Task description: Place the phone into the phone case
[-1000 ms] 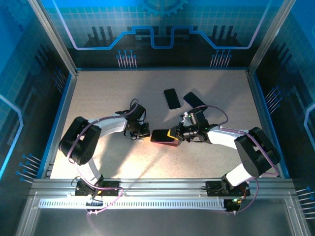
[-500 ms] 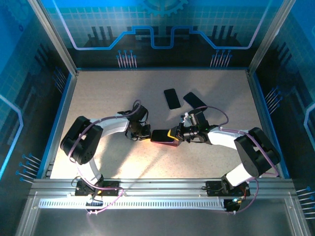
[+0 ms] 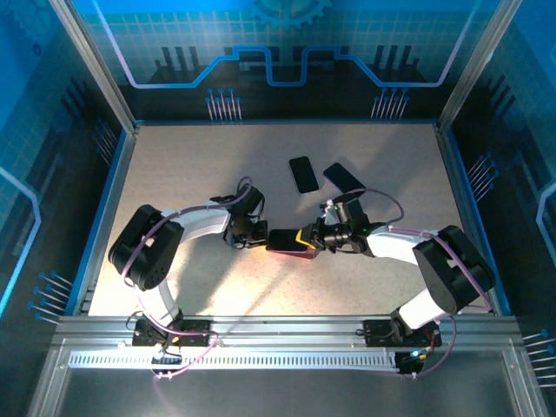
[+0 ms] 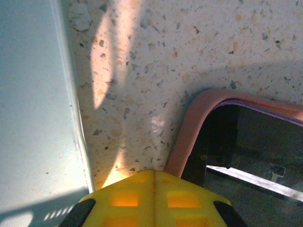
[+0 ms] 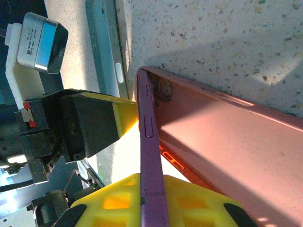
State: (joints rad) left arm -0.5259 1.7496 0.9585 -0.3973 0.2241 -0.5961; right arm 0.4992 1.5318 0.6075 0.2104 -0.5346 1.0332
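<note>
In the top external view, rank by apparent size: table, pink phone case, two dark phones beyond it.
Largest: the table.
Then the pink phone case, partly under the right gripper, the left dark phone and the right dark phone: too alike to rank.

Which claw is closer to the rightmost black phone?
Right. The right claw, shut on the purple-edged phone, sits just short of the rightmost black one; the left claw is further left, past the case.

We see tabletop: matt, speckled, stone-like grain. We note phone case: pink, smooth, soft-matt, rubbery look. Then phone screen: glossy black glass, catching reflections. On left gripper, pads: yellow moulded plastic, waffle-recessed, faint sheen. We read front rail as bare silvery metal, dull shine.
</note>
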